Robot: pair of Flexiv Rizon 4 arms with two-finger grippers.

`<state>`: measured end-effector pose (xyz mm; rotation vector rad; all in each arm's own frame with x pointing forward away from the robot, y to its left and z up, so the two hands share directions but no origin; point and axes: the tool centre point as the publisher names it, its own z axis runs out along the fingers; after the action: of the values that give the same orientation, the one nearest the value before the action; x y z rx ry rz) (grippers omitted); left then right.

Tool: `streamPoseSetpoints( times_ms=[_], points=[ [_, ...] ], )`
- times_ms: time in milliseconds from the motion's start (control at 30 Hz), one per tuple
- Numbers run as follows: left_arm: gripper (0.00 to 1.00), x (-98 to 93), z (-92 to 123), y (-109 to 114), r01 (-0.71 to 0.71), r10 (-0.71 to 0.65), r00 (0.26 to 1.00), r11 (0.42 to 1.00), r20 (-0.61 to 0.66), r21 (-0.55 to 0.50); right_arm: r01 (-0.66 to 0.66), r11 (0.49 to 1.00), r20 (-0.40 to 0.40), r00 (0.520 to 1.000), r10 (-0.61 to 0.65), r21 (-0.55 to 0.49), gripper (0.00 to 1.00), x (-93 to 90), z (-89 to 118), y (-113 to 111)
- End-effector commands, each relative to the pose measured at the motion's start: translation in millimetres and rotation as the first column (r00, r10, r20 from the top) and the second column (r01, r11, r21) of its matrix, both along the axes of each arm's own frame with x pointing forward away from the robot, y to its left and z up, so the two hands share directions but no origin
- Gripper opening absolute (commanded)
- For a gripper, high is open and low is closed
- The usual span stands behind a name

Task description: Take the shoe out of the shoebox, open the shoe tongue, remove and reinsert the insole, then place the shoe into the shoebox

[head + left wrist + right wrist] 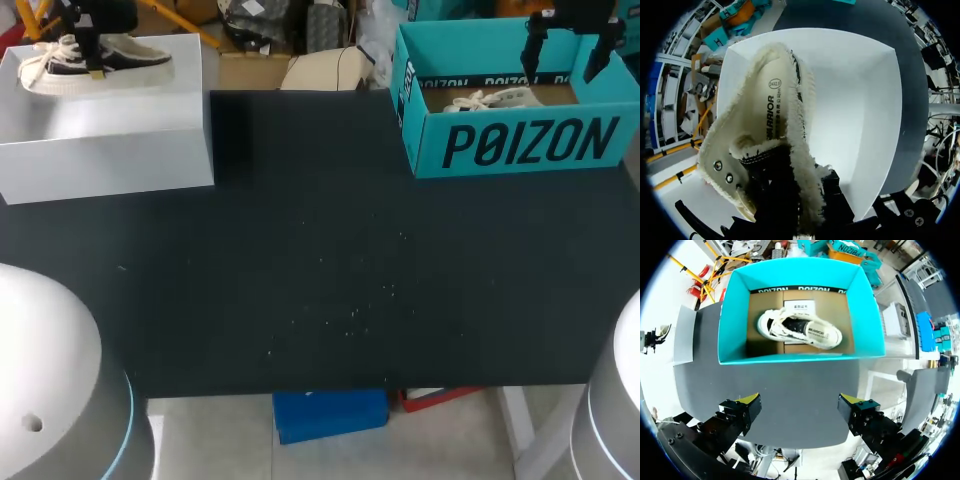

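Right end effector (565,60) hangs over the teal shoebox (520,145) at the far right corner of the worktop (320,280), and from its wrist camera I see the fingers spread wide, yellow tips well apart, nothing between them. Ahead of them the shoe (800,329) stands upright on the cardboard floor of the shoebox, roughly in the middle and clear of the walls. Over on the far left, my left end effector (92,55) has the other shoe (140,58), which it is lifting out of an open white box (110,140). From the left wrist that shoe fills the view, its mouth facing the camera and its printed insole (771,107) showing inside. The fingers, dark against its frayed collar, grip it. My read is that the left side is at the take-out step, while the right waits above the shoebox with nothing lifted yet. What comes next, I judge, is the left end effector carrying its shoe to the worktop while the right stays still.
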<state>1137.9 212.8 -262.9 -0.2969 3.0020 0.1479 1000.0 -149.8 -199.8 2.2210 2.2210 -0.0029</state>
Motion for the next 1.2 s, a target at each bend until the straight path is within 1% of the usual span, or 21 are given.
streamPoseSetpoints(
  times_ms=[33,167,200,267,400,533,600,633,667,800,967,1200],
  points=[
    [0.0,-96.2,104.6,-55.8,-0.011,-0.014,0.96,0.996,0.28,0.089,0.0,1.0,0.0,1.0,0.0,0.001,1.0,0.1,-0.1,-0.3],
    [0.0,-128.7,130.7,-107.2,-0.017,-0.009,0.949,0.997,0.316,0.08,0.0,1.0,0.0,1.0,0.0,0.001,1.0,0.1,-0.1,-0.3],
    [0.0,-134.0,133.3,-116.2,-0.017,-0.009,0.947,0.997,0.32,0.077,0.0,1.0,0.0,1.0,0.0,0.001,1.0,0.1,-0.1,-0.3],
    [0.0,-151.7,138.9,-148.8,-0.009,-0.014,0.946,0.998,0.324,0.069,0.0,1.0,0.0,1.0,0.0,0.001,1.0,0.1,-0.1,-0.3],
    [0.0,-180.5,137.9,-207.9,0.035,-0.059,0.938,0.997,0.341,0.076,0.0,1.0,0.0,1.0,0.0,0.001,1.0,0.1,-0.1,-0.3],
    [0.0,-201.9,126.2,-260.6,0.054,-0.062,0.951,0.998,0.303,0.035,0.0,1.0,0.0,1.0,0.0,0.001,1.0,0.1,-0.1,-0.3],
    [0.0,-212.0,115.3,-285.7,0.081,-0.086,0.954,0.996,0.289,0.029,0.0,1.0,0.0,1.0,0.0,0.001,1.0,0.1,-0.1,-0.3],
    [0.0,-214.8,111.6,-292.7,0.088,-0.091,0.955,0.996,0.281,0.025,0.0,1.0,0.0,1.0,0.0,0.001,1.0,0.1,-0.1,-0.3],
    [0.0,-221.3,103.5,-307.2,0.102,-0.102,0.959,0.995,0.265,0.013,0.0,1.0,0.0,1.0,0.0,0.001,1.0,0.1,-0.1,-0.3],
    [0.0,-231.9,76.0,-338.8,0.113,-0.104,0.97,0.993,0.218,-0.03,0.0,1.0,0.0,1.0,0.0,0.001,1.0,0.1,-0.1,-0.3],
    [0.0,-238.6,36.7,-362.0,0.121,-0.109,0.981,0.99,0.161,-0.066,0.0,1.0,0.0,1.0,0.0,0.001,1.0,0.1,-0.1,-0.3],
    [0.0,-249.2,-24.4,-384.9,0.17,-0.164,0.983,0.984,0.086,-0.061,0.0,1.0,0.0,1.0,0.0,0.001,1.0,0.1,-0.1,-0.3]
  ],
)
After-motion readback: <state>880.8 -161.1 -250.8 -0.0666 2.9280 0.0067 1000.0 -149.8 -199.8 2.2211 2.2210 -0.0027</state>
